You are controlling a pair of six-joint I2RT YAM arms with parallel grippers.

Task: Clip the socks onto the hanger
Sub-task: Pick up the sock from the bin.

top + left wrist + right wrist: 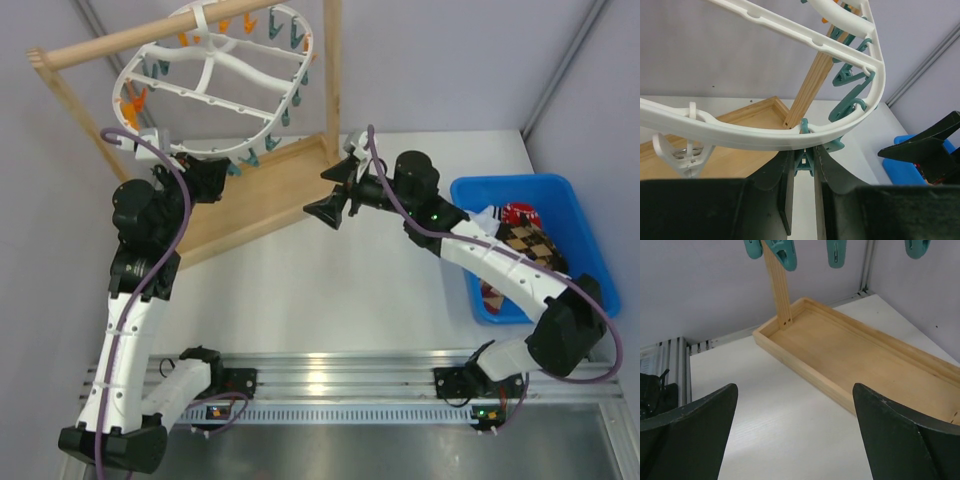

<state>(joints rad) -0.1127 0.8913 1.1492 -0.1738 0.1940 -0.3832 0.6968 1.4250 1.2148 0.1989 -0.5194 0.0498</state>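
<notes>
The white oval hanger [215,85] hangs from a wooden pole, with orange and teal clips round its rim. My left gripper [213,178] is at its near rim. In the left wrist view the left gripper [803,156] is shut on a teal clip [803,165] just under the white rim [740,135]. My right gripper [335,192] is open and empty above the table, right of the rack's tray; the right wrist view shows the right gripper [795,390] holding nothing. The socks [528,245] lie in a blue bin: argyle, red [518,212] and white ones.
The wooden rack has a pole [150,42], an upright post [332,80] and a tray base [265,190], which also shows in the right wrist view [850,355]. The blue bin [510,183] stands at the right. Several teal clips [782,252] hang above the tray.
</notes>
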